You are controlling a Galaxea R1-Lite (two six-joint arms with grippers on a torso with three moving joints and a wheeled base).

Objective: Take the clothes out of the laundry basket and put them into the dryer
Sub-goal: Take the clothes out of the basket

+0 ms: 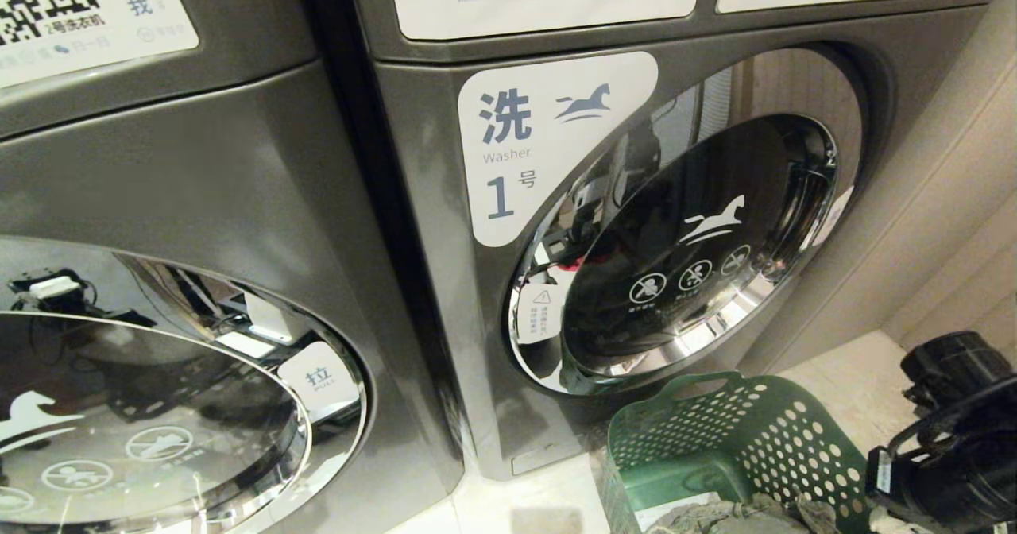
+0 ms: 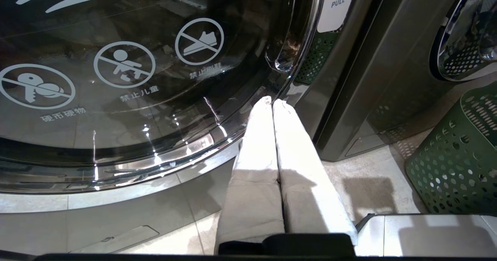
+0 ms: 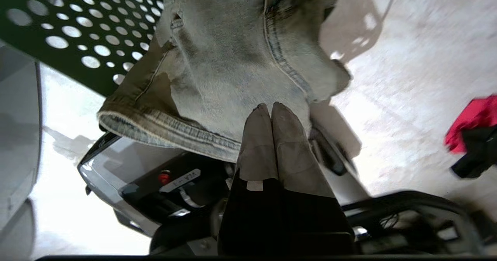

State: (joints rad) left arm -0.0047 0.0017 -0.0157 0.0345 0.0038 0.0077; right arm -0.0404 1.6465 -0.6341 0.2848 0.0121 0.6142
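Two machine doors show in the head view and both look closed, which is the main hazard: the round door (image 1: pixel 683 248) of the machine (image 1: pixel 429 224) at centre right, labelled as washer number one, sits flush in its chrome ring, so any garment lifted now would have nowhere to go. At the lower right edge the green laundry basket (image 1: pixel 731 446) stands on the floor in front of that door, with pale denim clothes (image 1: pixel 747 514) heaped in it. In the right wrist view the right gripper (image 3: pixel 270 107) has its fingers pressed together with nothing between them, its tips just in front of the denim clothes (image 3: pixel 233 66) draped over the basket wall (image 3: pixel 77 32); pushed down like that, it would likely shove the fabric rather than catch it. The left gripper (image 2: pixel 271 101), likewise closed and empty, sits near the other machine's door (image 2: pixel 136 78).
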